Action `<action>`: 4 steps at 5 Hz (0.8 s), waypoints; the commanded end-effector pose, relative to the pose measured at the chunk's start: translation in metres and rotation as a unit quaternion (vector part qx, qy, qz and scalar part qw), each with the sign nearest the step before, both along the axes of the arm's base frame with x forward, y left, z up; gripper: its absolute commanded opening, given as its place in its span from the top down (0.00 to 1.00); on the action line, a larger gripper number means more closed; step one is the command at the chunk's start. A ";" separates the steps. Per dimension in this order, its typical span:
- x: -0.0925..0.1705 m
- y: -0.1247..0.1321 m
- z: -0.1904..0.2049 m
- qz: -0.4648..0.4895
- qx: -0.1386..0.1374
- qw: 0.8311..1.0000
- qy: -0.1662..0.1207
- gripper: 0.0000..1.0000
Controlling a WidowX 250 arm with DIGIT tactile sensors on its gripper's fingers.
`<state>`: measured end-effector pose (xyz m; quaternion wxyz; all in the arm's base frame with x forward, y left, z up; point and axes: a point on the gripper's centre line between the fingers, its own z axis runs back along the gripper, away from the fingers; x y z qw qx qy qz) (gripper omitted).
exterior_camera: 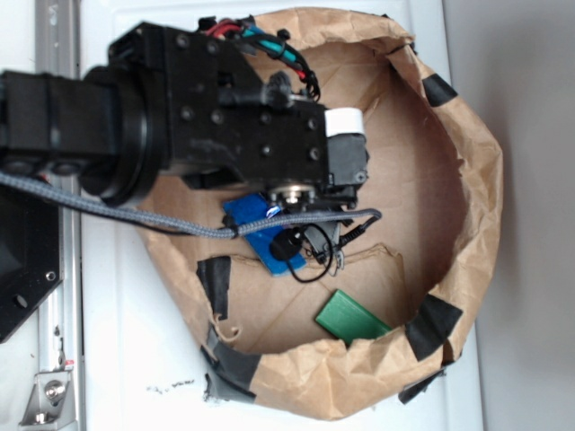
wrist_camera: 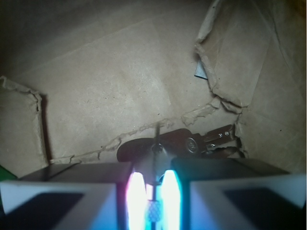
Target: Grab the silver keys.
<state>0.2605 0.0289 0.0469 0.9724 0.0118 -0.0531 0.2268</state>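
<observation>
The silver keys [wrist_camera: 192,143] lie flat on the brown paper floor of the bag, a dark rounded fob at nine o'clock and metal pieces fanning toward three o'clock. From outside, the bunch [exterior_camera: 328,244] shows only partly, mostly hidden under the arm.

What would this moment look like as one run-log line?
gripper: nearly shut, low in paper bag | silver keys: on floor just ahead, ungrasped | blue piece: part of gripper

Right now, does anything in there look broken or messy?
Yes: the brown paper bin is ragged, its crumpled rim patched with black tape, and the paper floor is torn along a jagged line. Nothing looks spilled.
</observation>
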 end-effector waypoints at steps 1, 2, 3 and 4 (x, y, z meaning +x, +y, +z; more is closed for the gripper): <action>0.001 0.004 0.017 -0.006 0.000 1.000 -0.019 1.00; -0.001 0.005 0.018 -0.005 0.003 1.000 -0.019 1.00; 0.000 0.005 0.021 0.006 0.007 1.000 -0.012 1.00; 0.009 -0.006 0.045 0.048 -0.004 0.998 0.028 1.00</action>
